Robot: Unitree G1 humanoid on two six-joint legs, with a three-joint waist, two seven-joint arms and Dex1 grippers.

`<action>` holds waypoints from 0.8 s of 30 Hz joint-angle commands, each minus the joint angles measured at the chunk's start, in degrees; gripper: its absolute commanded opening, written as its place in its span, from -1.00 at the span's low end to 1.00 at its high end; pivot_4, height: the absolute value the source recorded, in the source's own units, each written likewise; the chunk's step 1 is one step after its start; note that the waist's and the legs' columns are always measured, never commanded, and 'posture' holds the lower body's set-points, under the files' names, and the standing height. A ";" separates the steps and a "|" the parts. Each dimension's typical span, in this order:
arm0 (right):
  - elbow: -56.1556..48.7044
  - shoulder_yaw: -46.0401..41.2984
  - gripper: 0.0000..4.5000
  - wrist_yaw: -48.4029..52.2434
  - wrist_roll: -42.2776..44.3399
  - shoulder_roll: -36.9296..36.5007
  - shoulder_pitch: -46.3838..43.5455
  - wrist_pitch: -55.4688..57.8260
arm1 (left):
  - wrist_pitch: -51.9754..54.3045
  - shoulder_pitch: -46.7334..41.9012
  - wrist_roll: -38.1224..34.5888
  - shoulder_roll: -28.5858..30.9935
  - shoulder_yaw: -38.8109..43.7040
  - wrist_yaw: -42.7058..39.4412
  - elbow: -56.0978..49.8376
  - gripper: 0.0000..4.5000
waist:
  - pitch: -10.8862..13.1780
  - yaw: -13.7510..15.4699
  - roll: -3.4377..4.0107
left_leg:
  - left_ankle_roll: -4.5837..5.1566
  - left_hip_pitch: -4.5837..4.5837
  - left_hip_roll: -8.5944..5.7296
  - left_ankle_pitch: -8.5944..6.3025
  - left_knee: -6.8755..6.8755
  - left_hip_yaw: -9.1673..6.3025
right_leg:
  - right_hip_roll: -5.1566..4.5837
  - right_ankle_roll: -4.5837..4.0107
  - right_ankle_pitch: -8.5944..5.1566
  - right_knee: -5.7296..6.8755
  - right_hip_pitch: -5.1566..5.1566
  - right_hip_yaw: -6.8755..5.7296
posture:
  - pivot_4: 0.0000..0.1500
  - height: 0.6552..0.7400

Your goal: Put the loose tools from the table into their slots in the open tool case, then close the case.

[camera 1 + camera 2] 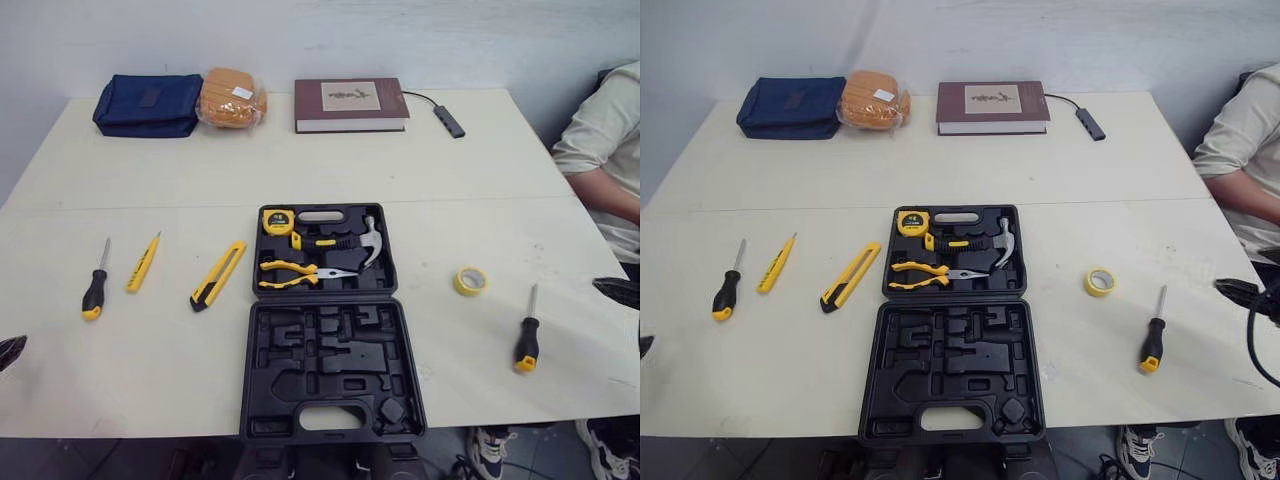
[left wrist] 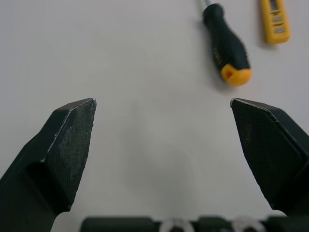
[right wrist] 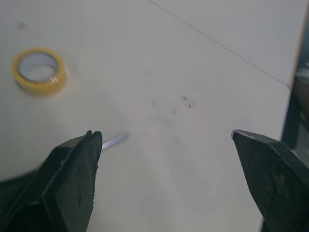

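Left gripper: my left fingers are two in number, black and wedge-shaped, each tapering to a blunt, angled tip. Their inner faces carry a fine grained texture, and a thin pale line of wear runs along the tip edges. At their root sits a dark crossbar bearing two pale round fittings; I cannot tell whether these are screws.

Right gripper: same pattern. My right fingers are black wedges with grained faces, one showing a few small pale nicks.

A thin, smooth black cable curves in a loop beside my right gripper.
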 commanded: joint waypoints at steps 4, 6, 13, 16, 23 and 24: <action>-16.44 3.19 0.99 -2.19 11.86 2.51 -5.79 10.94 | 7.59 -2.49 -1.20 -1.10 -4.41 6.44 -9.65 1.00 | 0.00 0.16 0.00 | 0.13 -0.01 0.00 0.12 0.02 0.00 | 0.01 0.02 0.01 0.03 0.01 0.00 | 1.00 1.00; -23.03 6.34 0.99 -4.03 17.71 4.04 -9.58 15.25 | 11.25 -4.78 -1.02 -1.50 -6.58 10.07 -11.39 1.00 | 0.00 0.12 0.00 | 0.12 -0.01 0.00 0.12 0.02 0.00 | 0.01 0.02 0.01 0.02 0.01 0.00 | 1.00 1.00; -33.84 18.22 0.99 -7.08 27.63 9.95 -21.19 20.84 | 21.09 -12.88 -2.14 -1.67 -13.09 15.64 -13.19 1.00 | -0.02 0.28 -0.10 | 0.05 -0.04 0.00 0.16 0.02 -0.03 | 0.05 0.03 0.02 0.01 0.01 -0.02 | 1.00 1.00; -35.01 21.99 0.99 -7.32 28.97 12.16 -24.95 20.95 | 21.30 -15.66 -1.32 -1.55 -15.00 16.95 -11.25 1.00 | -0.02 0.35 -0.12 | 0.10 -0.10 -0.02 0.14 0.06 -0.03 | 0.05 0.08 0.04 0.02 0.01 -0.03 | 1.00 1.00; -35.98 29.73 0.99 -6.79 30.21 17.53 -32.41 20.38 | 19.80 -21.98 1.41 -2.31 -20.17 20.06 -5.67 1.00 | -0.02 0.20 -0.13 | 0.10 -0.11 -0.04 0.15 0.11 -0.02 | 0.08 0.10 0.06 0.05 0.01 -0.05 | 1.00 1.00; -35.59 30.65 0.99 -6.67 29.55 18.00 -33.07 20.01 | 19.73 -22.80 1.56 -2.48 -20.63 20.29 -4.86 1.00 | -0.03 0.19 -0.14 | 0.09 -0.10 -0.04 0.15 0.12 -0.02 | 0.09 0.10 0.06 0.08 0.01 -0.04 | 1.00 1.00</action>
